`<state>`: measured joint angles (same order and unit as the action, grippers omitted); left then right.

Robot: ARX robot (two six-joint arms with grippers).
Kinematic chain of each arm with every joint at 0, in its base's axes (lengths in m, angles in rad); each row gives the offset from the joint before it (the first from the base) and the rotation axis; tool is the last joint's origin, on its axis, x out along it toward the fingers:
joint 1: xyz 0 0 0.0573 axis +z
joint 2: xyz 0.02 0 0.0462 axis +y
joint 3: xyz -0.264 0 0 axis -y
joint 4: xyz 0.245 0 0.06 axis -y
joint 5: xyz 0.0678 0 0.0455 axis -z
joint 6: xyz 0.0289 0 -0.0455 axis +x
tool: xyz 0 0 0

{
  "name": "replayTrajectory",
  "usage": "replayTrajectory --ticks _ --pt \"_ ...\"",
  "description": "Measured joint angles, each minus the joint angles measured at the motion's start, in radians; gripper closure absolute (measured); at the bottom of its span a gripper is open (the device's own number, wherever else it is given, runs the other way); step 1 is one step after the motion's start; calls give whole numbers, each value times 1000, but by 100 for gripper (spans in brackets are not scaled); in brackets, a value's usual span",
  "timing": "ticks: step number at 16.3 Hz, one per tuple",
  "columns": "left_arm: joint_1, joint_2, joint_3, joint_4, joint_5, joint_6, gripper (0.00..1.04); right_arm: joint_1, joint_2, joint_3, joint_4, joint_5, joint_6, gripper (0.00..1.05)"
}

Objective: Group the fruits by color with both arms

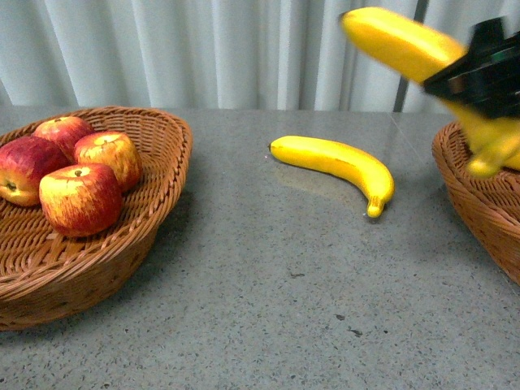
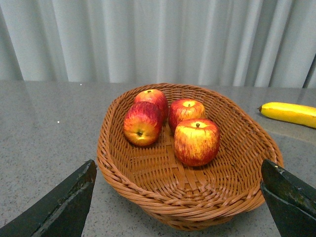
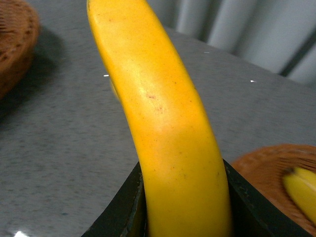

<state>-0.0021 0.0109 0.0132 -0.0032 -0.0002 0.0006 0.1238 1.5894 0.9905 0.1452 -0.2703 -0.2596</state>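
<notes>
One banana [image 1: 337,162] lies on the table [image 1: 244,276], long axis crosswise, nearer the right gripper [image 1: 479,77], which pinches a second banana [image 1: 390,41] above the right basket [image 1: 471,191]; the left gripper [image 2: 178,197] hangs spread by the apples [image 2: 196,142]

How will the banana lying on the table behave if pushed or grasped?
The table banana looks glossy, so possibly slippery. Curved and flat on the table, it would likely pivot or slide, not roll. The held banana juts from the right gripper without sagging, so probably stiff.

Woven wicker basket [image 1: 162,175]; glossy banana [image 1: 337,162]
</notes>
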Motion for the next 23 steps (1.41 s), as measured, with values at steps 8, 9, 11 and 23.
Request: replayTrajectory --ticks 8,9,11,23 --pt "0 0 0 0 0 0 7 -292 -26 -28 -80 -4 -198 5" --pt "0 0 0 0 0 0 7 -126 101 139 -31 -46 -106 7" --pt "0 0 0 0 0 0 7 -42 204 225 -37 -56 -80 7" --pt "0 0 0 0 0 0 7 128 570 586 -182 -21 -89 7"
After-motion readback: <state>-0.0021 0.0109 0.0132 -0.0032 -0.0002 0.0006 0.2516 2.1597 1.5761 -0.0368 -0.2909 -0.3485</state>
